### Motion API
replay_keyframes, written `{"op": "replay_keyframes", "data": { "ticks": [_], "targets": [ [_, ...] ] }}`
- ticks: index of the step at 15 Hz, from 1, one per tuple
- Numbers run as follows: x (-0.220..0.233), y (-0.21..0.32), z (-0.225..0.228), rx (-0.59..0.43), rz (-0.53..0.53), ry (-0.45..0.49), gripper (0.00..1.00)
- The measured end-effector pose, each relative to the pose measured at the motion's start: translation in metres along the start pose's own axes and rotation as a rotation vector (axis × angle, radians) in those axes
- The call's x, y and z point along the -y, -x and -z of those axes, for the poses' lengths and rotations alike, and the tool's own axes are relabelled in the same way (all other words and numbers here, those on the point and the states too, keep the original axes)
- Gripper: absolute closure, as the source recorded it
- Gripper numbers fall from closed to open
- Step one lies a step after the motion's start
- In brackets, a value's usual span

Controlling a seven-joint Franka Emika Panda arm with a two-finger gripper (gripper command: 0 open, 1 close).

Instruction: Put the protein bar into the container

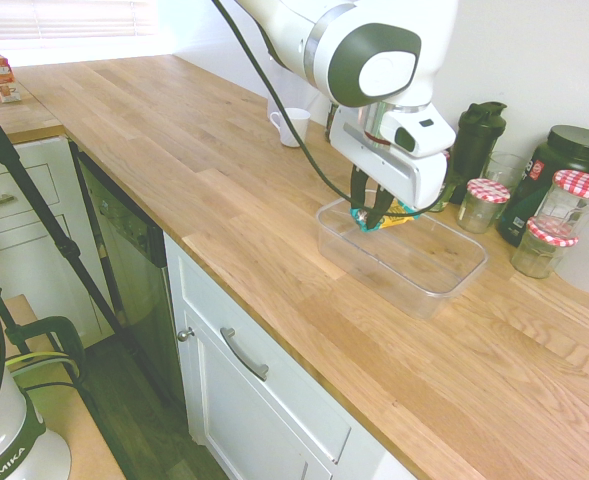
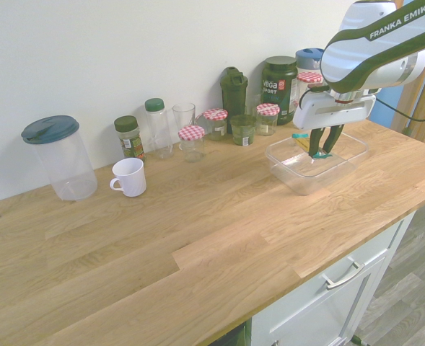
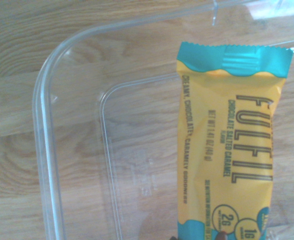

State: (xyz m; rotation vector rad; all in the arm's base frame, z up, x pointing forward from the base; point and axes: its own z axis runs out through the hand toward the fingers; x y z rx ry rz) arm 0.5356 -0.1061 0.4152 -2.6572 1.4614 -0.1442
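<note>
The protein bar (image 1: 394, 218), in a yellow-orange wrapper with teal ends, hangs just inside the clear rectangular container (image 1: 406, 292) at its end nearest the white mug. My gripper (image 1: 371, 214) is shut on one end of the bar, fingers pointing down over the tub's rim. From the other side, the gripper (image 2: 320, 150) reaches into the container (image 2: 299, 182), with the teal ends of the protein bar (image 2: 300, 135) showing beside the fingers. The wrist view shows the protein bar (image 3: 226, 145) close up above the container's corner (image 3: 44, 115) and bare countertop.
Glass jars with red-checkered lids (image 1: 487, 203) (image 1: 542, 246), a dark shaker bottle (image 1: 474, 140) and a black tub (image 1: 559, 165) stand behind the container by the wall. A white mug (image 1: 292, 126) sits further along. The counter's front edge (image 1: 274, 325) runs close by.
</note>
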Motion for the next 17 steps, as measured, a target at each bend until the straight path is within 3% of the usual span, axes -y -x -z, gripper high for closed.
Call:
{"op": "replay_keyframes", "data": {
  "ticks": [11,17],
  "targets": [
    [0.01,-0.007,0.009,-0.02,0.012,-0.016,0.0],
    [0.031,0.037,0.03,-0.034,0.087,-0.04,0.0]
  ]
}}
